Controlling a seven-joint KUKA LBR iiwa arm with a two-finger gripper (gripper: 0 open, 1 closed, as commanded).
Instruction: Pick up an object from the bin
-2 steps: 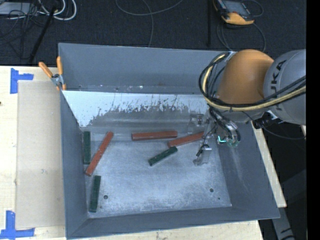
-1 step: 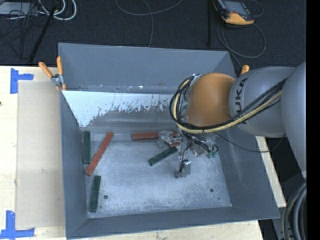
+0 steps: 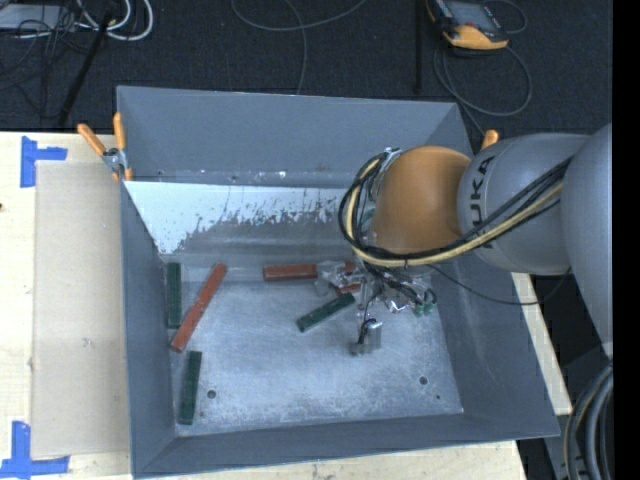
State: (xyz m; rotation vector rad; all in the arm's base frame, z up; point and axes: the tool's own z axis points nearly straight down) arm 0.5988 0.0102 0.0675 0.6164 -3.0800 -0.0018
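My gripper [image 3: 370, 318] is low over the middle right of the bin floor, under the arm's orange cover. A dark green stick [image 3: 324, 314] lies slanted just to its left, one end reaching under the gripper. A reddish-brown stick [image 3: 291, 272] lies flat a little farther back and left, its right end close to the gripper's body. Whether anything is held I cannot make out.
At the left of the floor, an orange-brown stick [image 3: 198, 306] lies slanted beside a dark green stick [image 3: 173, 294] that runs along the left wall. Another green stick [image 3: 188, 386] rests near the front left corner. The arm comes in over the right rim.
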